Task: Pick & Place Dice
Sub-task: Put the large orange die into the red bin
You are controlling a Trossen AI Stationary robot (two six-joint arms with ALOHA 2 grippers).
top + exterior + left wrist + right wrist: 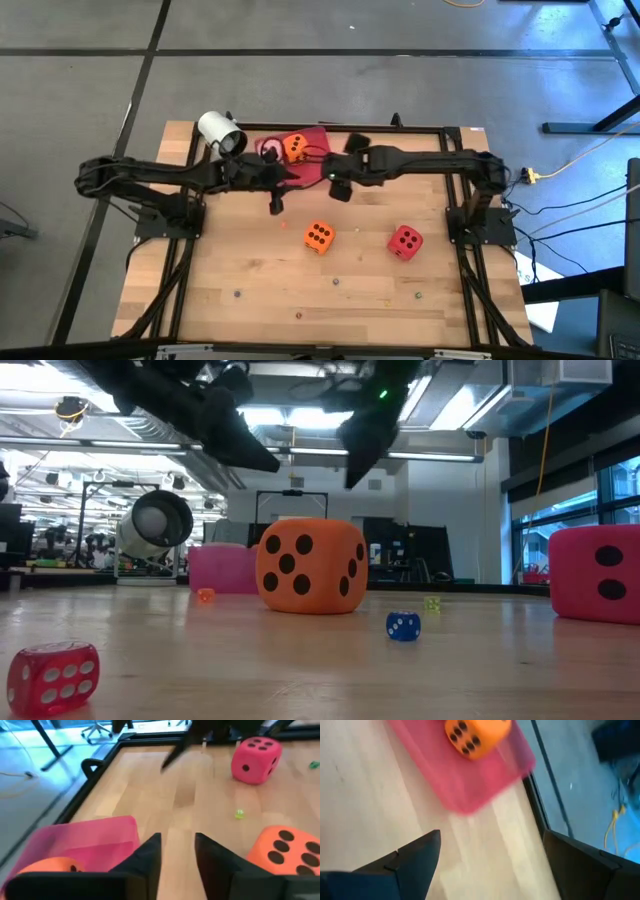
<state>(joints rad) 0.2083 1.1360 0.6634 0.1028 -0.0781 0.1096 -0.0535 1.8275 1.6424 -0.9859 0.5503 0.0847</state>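
- My right gripper (338,190) hangs in the air beside the flat red rectangular tray (318,140) at the back of the table, fingers spread wide with nothing between them; my right wrist view shows one soft orange cube with dark pips (476,735) already lying in that tray
- My left gripper (277,203) hovers just in front of the tray too, its fingers a narrow gap apart and holding nothing
- A pale pink soft cube (269,148) sits in the tray beside that orange one, so I judge two dice are placed and two are left
- What remains: a second orange soft cube (319,237) mid-table and a red soft cube with dark pips (405,241) nearer my right side, well apart from each other
- To do the next pick well, I would swing my right claw over the red one, come down square to two flat faces, and close gently, since the cube looks squashy
- My two arms crowd each other near the tray; one should wait
- Tiny coloured dice are scattered on the wooden table (240,270), such as a green one (239,813) between the cubes; small enough to ignore, I think
- A white cylinder-shaped lamp or camera (220,130) stands at the tray's left, near my left arm
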